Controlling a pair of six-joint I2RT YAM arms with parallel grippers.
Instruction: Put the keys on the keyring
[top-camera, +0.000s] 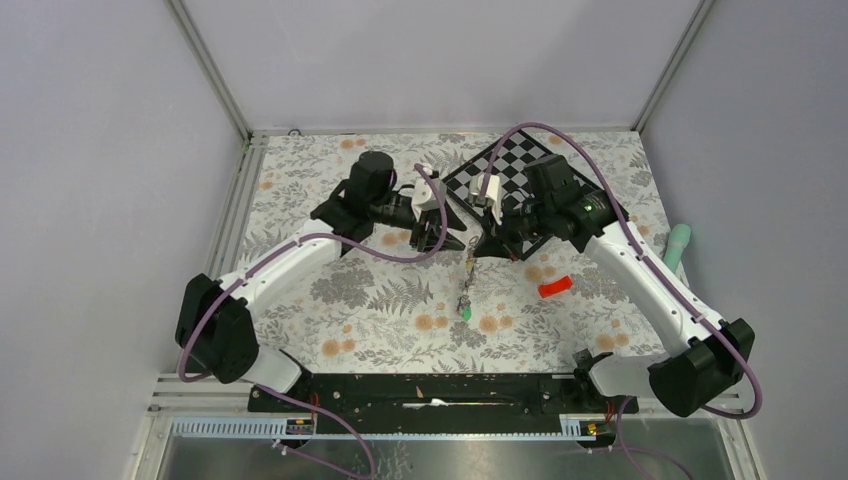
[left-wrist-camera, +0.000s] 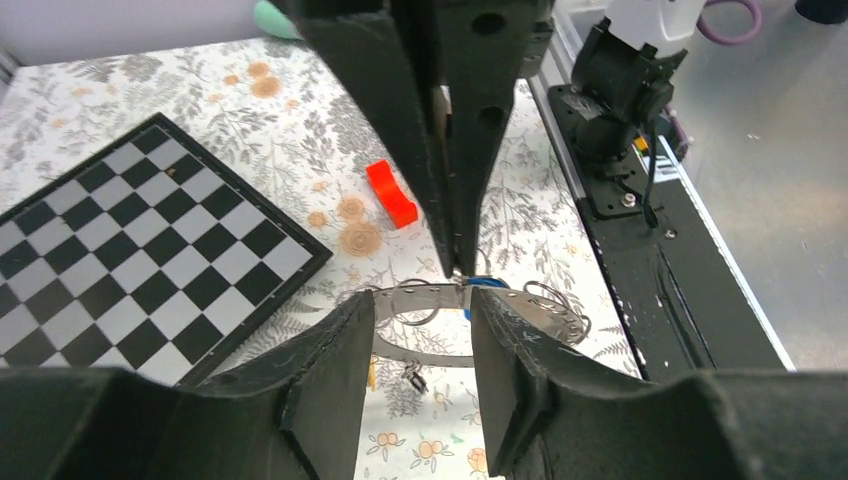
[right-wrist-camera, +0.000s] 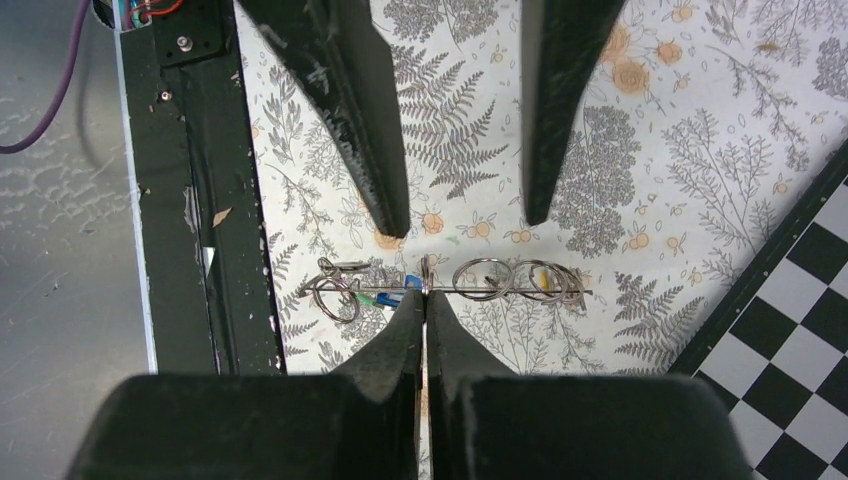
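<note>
The keyring (left-wrist-camera: 415, 356), a flat dark grey ring, is held in the air between both arms. My right gripper (right-wrist-camera: 424, 300) is shut on its rim, where the ring shows edge-on (right-wrist-camera: 500, 293). My left gripper (left-wrist-camera: 422, 300) is open, one finger on each side of the ring's near part. In the right wrist view its fingertips (right-wrist-camera: 395, 222) stop short of the ring. Several small split rings (right-wrist-camera: 482, 279) hang on the ring with keys: blue tag (right-wrist-camera: 405, 283), green tag (right-wrist-camera: 375, 298), yellow tag (right-wrist-camera: 540, 275). In the top view the keys (top-camera: 466, 290) dangle below the two grippers.
A black-and-white chequered board (top-camera: 510, 170) lies behind the grippers. A red oblong block (top-camera: 555, 287) lies on the floral cloth to the right. A teal object (top-camera: 678, 245) sits at the right edge. The black base rail (top-camera: 430, 390) runs along the near edge.
</note>
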